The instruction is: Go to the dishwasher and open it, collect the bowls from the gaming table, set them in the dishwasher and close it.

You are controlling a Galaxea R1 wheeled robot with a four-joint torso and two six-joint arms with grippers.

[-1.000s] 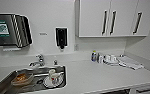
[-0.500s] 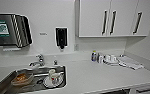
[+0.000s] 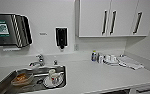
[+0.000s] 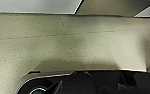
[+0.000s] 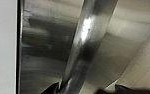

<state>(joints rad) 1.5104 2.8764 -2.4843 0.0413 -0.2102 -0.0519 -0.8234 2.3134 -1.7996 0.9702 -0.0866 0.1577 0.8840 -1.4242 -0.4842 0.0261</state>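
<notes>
Dishwasher front [image 5: 41,52], silver-grey and brushed, shows close up in the right wrist view, just beside a white panel [image 5: 3,45]. A long, straight metal handle bar [image 5: 87,35] stands off it. The bar's long axis lies along the front, but whether it runs level or upright in the room cannot be told from this view.

Against the head view of half a second ago, nothing has shifted. From left to right, a steel towel dispenser [image 3: 9,30] hangs on the wall. Below it, the sink [image 3: 6,81] holds a brownish dish [image 3: 21,78] and a white cup [image 3: 51,74] on a plate, in front of a tap [image 3: 39,60]. A dark soap dispenser [image 3: 61,37] is mounted further along. Small bottles [image 3: 94,56] and a folded cloth [image 3: 129,63] lie on the white counter [image 3: 91,77], under wall cabinets [image 3: 111,17] with black handles.

The left wrist view looks at speckled pale floor [image 4: 66,50]. Whether either gripper is open or closed cannot be told.
</notes>
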